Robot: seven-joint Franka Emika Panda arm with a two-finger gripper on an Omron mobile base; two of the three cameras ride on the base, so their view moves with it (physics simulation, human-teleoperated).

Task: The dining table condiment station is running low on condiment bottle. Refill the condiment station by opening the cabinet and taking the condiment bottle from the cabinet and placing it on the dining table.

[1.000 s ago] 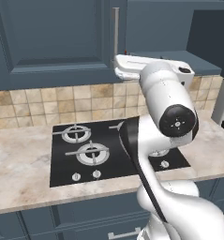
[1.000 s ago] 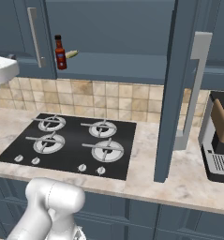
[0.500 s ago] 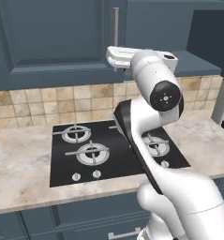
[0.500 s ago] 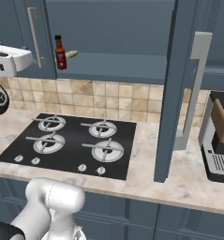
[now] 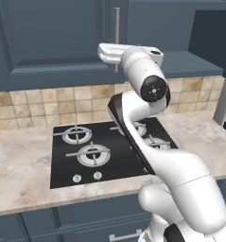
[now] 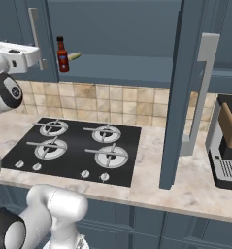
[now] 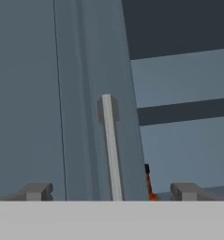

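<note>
The condiment bottle point(image 6: 62, 54), slim and dark red with a black cap, stands upright at the left end of the shelf in the cabinet point(image 6: 122, 63). The cabinet's right door point(image 6: 183, 92) is swung wide open and its left door point(image 5: 53, 38) is shut. My gripper point(image 7: 111, 192) is open, level with the shelf and in front of the left door. That door's silver bar handle point(image 7: 111, 150) lies between my fingertips point(image 7: 36, 192). A sliver of the bottle point(image 7: 149, 185) shows just right of the handle. The dining table is out of view.
A small yellow-green item point(image 6: 74, 56) lies on the shelf beside the bottle. Below is a stone counter point(image 6: 151, 170) with a black gas hob point(image 6: 74, 151). A coffee machine point(image 6: 226, 146) stands at the counter's right end. The open door juts out over the counter.
My hand has risen and drawn in toward the cabinet's left door, and the arm's elbow has swung round. The gripper stayed open. The bottle and doors have not moved.
</note>
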